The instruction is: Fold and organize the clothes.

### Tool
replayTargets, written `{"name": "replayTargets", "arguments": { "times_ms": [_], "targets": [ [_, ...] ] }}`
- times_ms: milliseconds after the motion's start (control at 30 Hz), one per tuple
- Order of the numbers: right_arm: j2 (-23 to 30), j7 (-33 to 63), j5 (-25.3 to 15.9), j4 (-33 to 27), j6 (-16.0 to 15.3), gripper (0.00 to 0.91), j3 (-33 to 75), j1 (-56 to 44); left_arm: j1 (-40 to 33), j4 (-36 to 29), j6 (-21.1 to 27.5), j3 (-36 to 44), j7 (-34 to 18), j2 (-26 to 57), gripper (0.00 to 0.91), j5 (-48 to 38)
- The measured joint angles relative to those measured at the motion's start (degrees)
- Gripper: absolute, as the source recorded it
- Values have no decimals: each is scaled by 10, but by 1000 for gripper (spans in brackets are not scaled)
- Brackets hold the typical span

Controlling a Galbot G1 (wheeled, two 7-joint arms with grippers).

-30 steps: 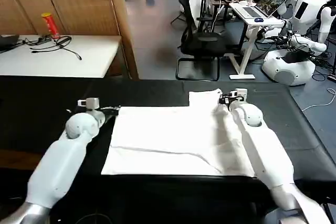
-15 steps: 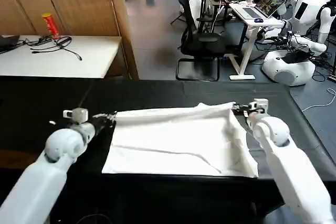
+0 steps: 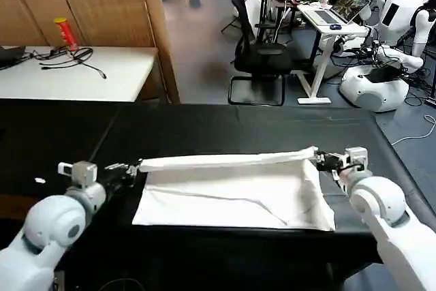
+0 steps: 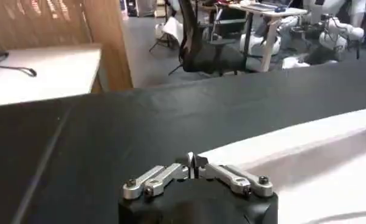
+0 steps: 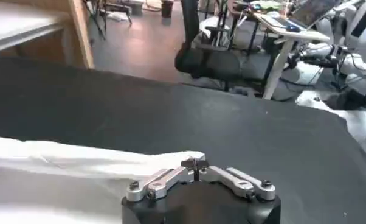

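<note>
Tension explains the layout: the T-shirt (image 3: 231,192) lies on the black table (image 3: 204,124), and its far edge is lifted into a taut white band strung between the two pincers, which reads as a fold in progress, that edge being carried toward the near hem. The rest of the T-shirt stays flat on the table below that band. The left gripper (image 3: 131,167) sits at the T-shirt's left far corner, fingers pressed together on the cloth; in the left wrist view the white fabric runs right up to the closed tips (image 4: 194,162). The right gripper (image 3: 321,161) pinches the right far corner likewise, its tips (image 5: 194,164) meeting at the cloth's end. Both hover well above the table, level with each other.
</note>
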Motion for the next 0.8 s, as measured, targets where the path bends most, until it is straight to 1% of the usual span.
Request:
{"name": "replayTargets", "arguments": {
  "times_ms": [333,633,667,700,733,800],
  "targets": [
    [7,-2,-19,13,0,0,4,-48,73,-13,0,-19,11,-6,137,23],
    [20,-10,-24,21,0,0,10,-66,88,3,0,-9,13,-22,146,42],
    [20,-15,-24,23,0,0,12,-68,88,5,0,-8,14,-23,848,45],
    [21,-21,-24,26,0,731,15,-71,88,6,-1,-7,17,-24,878,48],
    [21,-28,-23,29,0,878,19,-74,89,6,-1,-6,19,-26,878,50],
    [20,-43,-23,37,0,878,27,-83,90,5,-1,-7,21,-30,878,58]
  ]
}}
